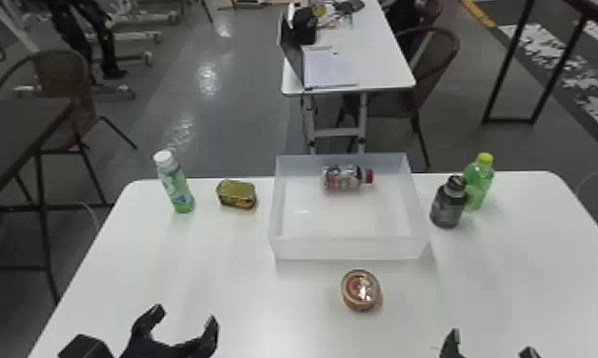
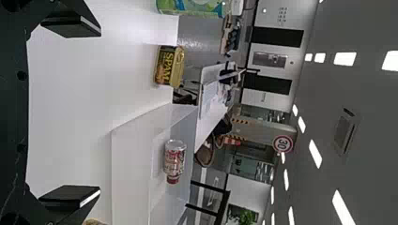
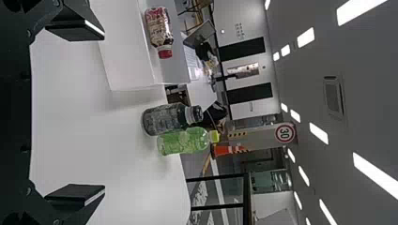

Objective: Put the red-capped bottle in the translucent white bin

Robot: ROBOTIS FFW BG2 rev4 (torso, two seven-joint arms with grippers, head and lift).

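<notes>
1. The red-capped bottle (image 1: 342, 177) lies on its side inside the translucent white bin (image 1: 350, 248), near the far wall, so the task looks done; the biggest risk is needless reaching in, which could knock it about or lift it out again.
2. A bump to the bin is the next risk: the bottle's round body could roll across the floor of it, though the walls should keep it in.
3. Least likely, the left gripper (image 1: 184, 315) or right gripper (image 1: 492, 343) could clip something on the way back; both have their fingers spread with nothing between them, low over the near side of the white table (image 1: 207, 266).
4. Of the other things, the white-capped bottle (image 1: 175, 185) stands at the far left, while the green bottle (image 1: 479, 181) and dark bottle (image 1: 448, 207) stand close together right of the bin, narrowing access there.
5. The yellow tin (image 1: 236, 194) sits left of the bin, and the round tin (image 1: 360, 290) before its front wall, in the way of a low, straight approach.
</notes>
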